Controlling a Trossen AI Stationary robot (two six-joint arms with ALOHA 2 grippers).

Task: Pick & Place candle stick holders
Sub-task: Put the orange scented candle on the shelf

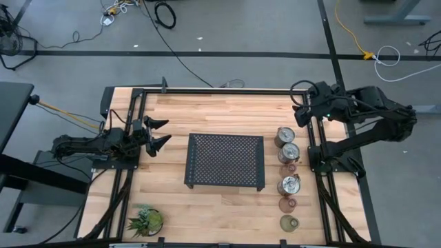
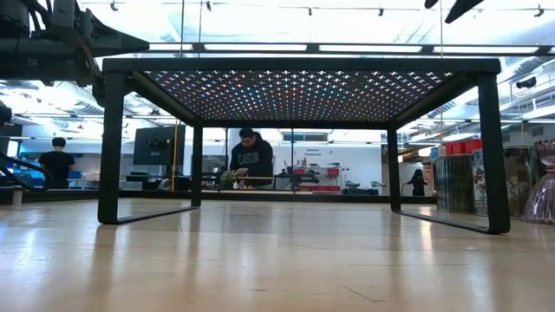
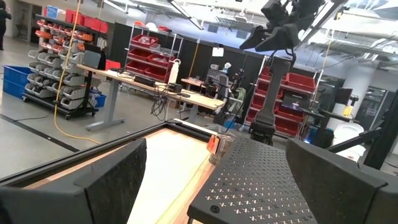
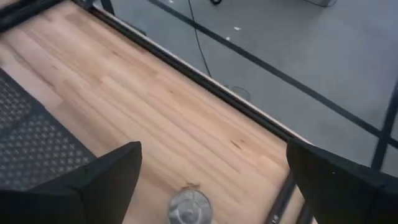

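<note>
Right tool [image 1: 302,110] is spread wide, holding nothing, hovering over the far right corner of the counter [image 1: 172,200], just beyond the row of candle stick holders. Its wrist view shows the nearest silver holder [image 4: 189,206] directly below between the fingers.

Left tool [image 1: 157,133] is also spread and empty, parked at the left edge, pointing at the mesh tray [image 1: 225,160].

Holders sit in one line along the right side, close beside the tray's right edge: three silver holders [image 1: 285,136], two pinkish glass ones [image 1: 286,204], one greenish [image 1: 288,222] at the near end.

Handling, my read: small, rigid, light. Silver ones likely slick; glass ones fragile, so moderate squeeze. Grip across the rim or body from above, fingers straddling the cup. The row is tight, so watch the neighbours.

Counter is wood plank, flat, with a potted plant [image 1: 146,220] at the near left. Behind is an open workshop with shelving and red bins [image 3: 149,53]; a person [image 2: 250,158] stands far back.
</note>
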